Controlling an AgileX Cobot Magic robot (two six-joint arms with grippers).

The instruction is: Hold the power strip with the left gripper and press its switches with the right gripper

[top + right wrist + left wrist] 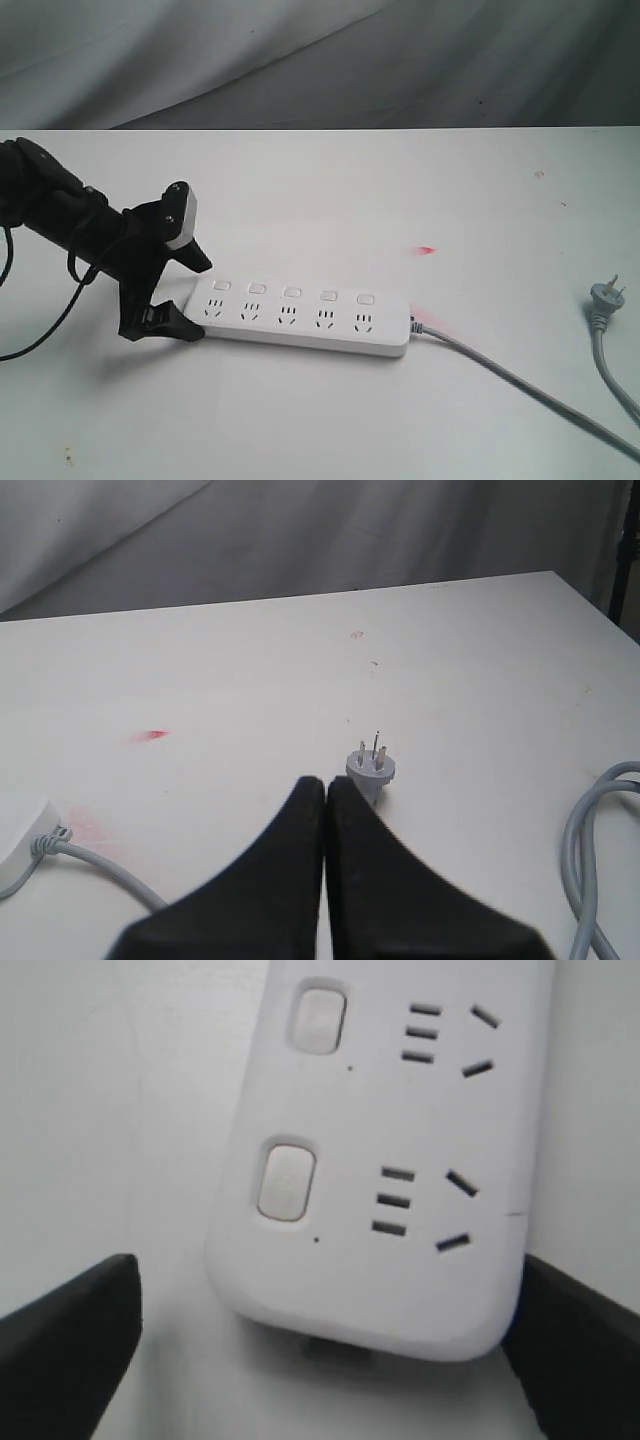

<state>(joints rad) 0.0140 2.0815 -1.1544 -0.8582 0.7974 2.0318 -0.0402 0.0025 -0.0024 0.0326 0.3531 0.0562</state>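
Observation:
The white power strip (305, 318) lies flat on the table, its five switches (292, 292) in a row along the far edge. My left gripper (186, 292) is open and straddles the strip's left end, one finger on each long side. In the left wrist view the rounded end of the power strip (400, 1290) sits between the fingers (65, 1345); one finger is close against its edge and the other stands off with a gap. Two switches (286, 1180) show there. My right gripper (326, 786) is shut on nothing and is out of the exterior view.
The grey cable (520, 385) runs from the strip's right end toward the front right corner. The loose grey plug (606, 298) lies at the far right, just beyond the right fingertips as the plug (371, 768). Red marks (427, 250) stain the white table.

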